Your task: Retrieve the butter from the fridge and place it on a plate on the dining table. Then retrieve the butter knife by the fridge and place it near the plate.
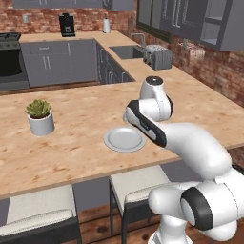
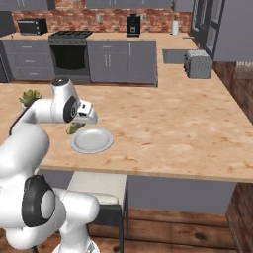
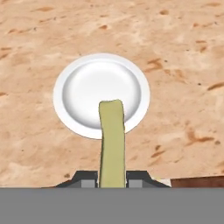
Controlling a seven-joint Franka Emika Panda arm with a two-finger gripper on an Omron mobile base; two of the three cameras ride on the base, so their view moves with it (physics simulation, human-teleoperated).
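In the hand view my gripper is shut on the butter, a yellowish-olive stick that juts forward from between the two dark fingertips. Its far end hangs over the near part of the round white plate. The plate lies on the wood-grain dining table, close to its front edge. In the right base view the hand hovers just left of and above the plate, with the butter showing below it. The fridge and the butter knife are out of view.
A potted plant stands on the table to the plate's left. Cushioned stools sit under the front edge. A toaster and a sink are on the far counter to the right.
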